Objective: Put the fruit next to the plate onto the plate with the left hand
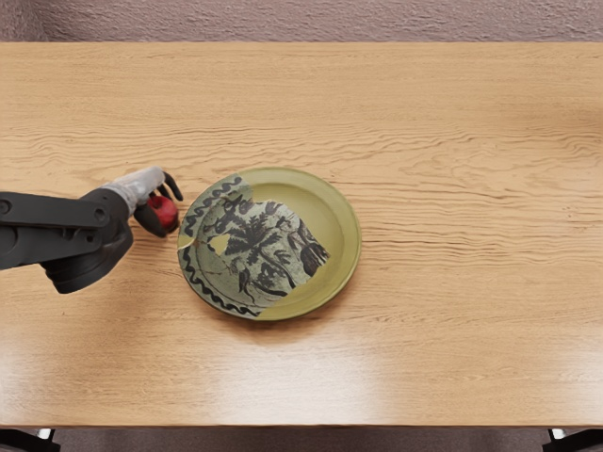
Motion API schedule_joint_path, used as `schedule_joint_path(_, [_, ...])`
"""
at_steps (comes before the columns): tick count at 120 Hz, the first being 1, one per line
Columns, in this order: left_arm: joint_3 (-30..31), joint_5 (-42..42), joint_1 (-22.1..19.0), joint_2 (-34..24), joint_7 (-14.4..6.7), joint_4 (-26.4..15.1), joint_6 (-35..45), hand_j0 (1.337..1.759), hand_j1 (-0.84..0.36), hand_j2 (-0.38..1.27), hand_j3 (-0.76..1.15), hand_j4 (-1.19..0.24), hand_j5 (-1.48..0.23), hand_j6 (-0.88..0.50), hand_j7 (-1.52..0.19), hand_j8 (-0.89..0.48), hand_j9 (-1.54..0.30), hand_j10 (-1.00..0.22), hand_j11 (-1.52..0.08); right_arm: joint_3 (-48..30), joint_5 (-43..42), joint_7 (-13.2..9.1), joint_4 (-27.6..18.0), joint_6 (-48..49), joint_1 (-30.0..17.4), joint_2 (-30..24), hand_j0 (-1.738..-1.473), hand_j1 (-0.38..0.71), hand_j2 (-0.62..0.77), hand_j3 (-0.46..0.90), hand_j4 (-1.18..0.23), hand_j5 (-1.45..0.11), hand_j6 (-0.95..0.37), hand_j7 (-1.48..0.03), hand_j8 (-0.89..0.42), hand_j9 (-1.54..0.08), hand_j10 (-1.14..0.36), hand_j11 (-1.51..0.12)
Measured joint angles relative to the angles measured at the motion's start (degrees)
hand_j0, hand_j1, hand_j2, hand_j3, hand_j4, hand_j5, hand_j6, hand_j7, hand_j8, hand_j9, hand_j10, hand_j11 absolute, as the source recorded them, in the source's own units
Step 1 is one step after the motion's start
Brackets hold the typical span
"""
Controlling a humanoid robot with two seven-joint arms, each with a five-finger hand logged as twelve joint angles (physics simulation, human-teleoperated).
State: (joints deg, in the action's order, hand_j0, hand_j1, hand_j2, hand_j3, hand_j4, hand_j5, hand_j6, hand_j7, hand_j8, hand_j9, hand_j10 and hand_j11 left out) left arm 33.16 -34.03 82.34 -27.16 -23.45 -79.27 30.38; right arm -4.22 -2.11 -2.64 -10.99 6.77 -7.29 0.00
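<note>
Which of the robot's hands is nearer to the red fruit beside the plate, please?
Left. The left hand wraps the red fruit, just left of the plate; the right hand is out of view.

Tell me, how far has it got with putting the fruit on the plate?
Done: the left hand is at the fruit, fingers curled round it. In hand: the grasp itself; the fruit sits just off the left rim of the plate, and I cannot tell whether it is lifted off the table. Left: carry it over the plate and let go; the plate holds no fruit.
</note>
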Motion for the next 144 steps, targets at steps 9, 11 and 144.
schedule_joint_path(9, [-0.03,-0.08,-0.16,0.37,-0.01,0.43,0.09,1.655,-0.23,0.09,0.00,-0.55,-0.68,-0.46,-0.70,-0.42,-0.71,-0.53,-0.71,0.00,0.00,0.00,0.00,0.00,-0.01,0.00,-1.658,-0.33,0.00,0.00,-0.02,-0.02,-0.02,-0.02,-0.02,-0.02,-0.02,-0.02])
schedule_joint_path(11, [-0.03,-0.04,-0.16,0.42,-0.01,0.52,0.11,1.655,-0.23,0.10,0.00,-0.55,-0.68,-0.46,-0.70,-0.42,-0.71,-0.54,-0.71,0.00,0.00,0.00,0.00,0.00,-0.01,0.00,-1.658,-0.33,0.00,0.00,-0.02,-0.02,-0.02,-0.02,-0.02,-0.02,-0.02,-0.02])
schedule_joint_path(144, [-16.43,4.39,1.13,-20.85,1.29,0.90,-33.61,1.648,-0.41,0.54,0.00,-0.57,-1.26,-0.17,-1.18,-0.21,-1.18,-0.56,-1.17,0.00,0.00,0.00,0.01,0.00,0.00,0.00,-1.658,-0.33,0.00,0.00,-0.02,-0.02,-0.02,-0.02,-0.01,-0.02,-0.01,-0.02])
